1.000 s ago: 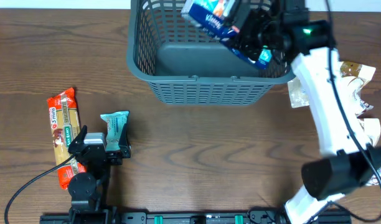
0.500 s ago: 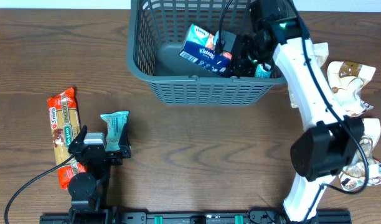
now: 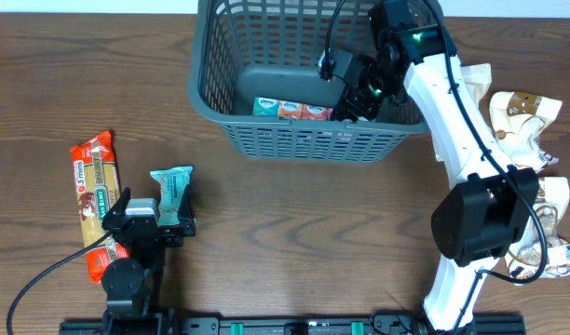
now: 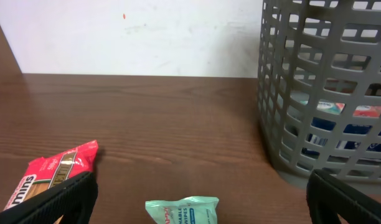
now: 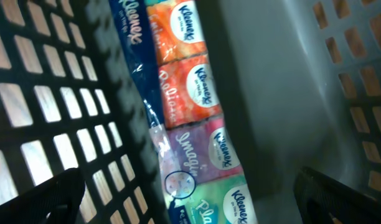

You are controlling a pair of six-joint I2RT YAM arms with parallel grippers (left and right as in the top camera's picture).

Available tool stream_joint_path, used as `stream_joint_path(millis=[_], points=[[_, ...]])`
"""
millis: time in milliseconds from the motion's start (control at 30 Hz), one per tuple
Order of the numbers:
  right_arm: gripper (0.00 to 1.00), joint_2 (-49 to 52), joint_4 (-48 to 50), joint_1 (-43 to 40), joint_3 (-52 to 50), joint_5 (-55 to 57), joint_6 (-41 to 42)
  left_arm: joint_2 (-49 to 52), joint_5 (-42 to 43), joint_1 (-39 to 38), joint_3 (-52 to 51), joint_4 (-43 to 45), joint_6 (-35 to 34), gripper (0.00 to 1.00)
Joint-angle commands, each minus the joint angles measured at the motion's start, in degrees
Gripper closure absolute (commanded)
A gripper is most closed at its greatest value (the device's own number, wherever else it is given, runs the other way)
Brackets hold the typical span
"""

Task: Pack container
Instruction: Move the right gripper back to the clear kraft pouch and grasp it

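Wooden tabletop (image 3: 294,223), container (image 3: 304,141) around right fingers (image 5: 47,196)

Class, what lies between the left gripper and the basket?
A teal wipes packet just ahead of the left gripper, then bare table up to the basket; the left wrist view shows it.

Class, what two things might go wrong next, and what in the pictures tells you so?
1. The right gripper sits deep in the container, close to its lattice wall; when withdrawing, it may hook the wall and drag it.
2. The tissue pack rests against the near wall and may topple flat.
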Motion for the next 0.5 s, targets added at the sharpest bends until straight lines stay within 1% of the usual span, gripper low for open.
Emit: stream_joint_path(millis=[0,133,233,333,400,467], points=[[0.01,-3.9,1.0,0.9,2.6,-1.3,3.8,0.2,-1.9,-0.2,-0.7,-2.6,-0.5,0.02],[0.01,-8.3,2.9,0.2,7.6,-0.3,7.2,0.2,-1.9,-0.2,-0.7,-2.6,-0.5,0.01],[0.01,-12.3,7.6,-2.2,11.8,1.9,15.8,0.2,-1.9,-0.2,-0.7,-2.6,-0.5,0.01],[0.01,-16.7,12.0,-6.6,13.6,4.0,22.6,0.2,-1.9,-0.2,-0.7,-2.6,-0.5,0.01],[0.01,-19.3,15.2,-10.8,13.6,6.1,29.1,0.3,-1.9,-0.2,-0.7,-2.6,-0.5,0.01],[0.01,-20.6,16.9,-15.2,13.6,6.0,32.9,0.5,-1.9,-0.2,-0.7,-2.6,-0.5,0.01]])
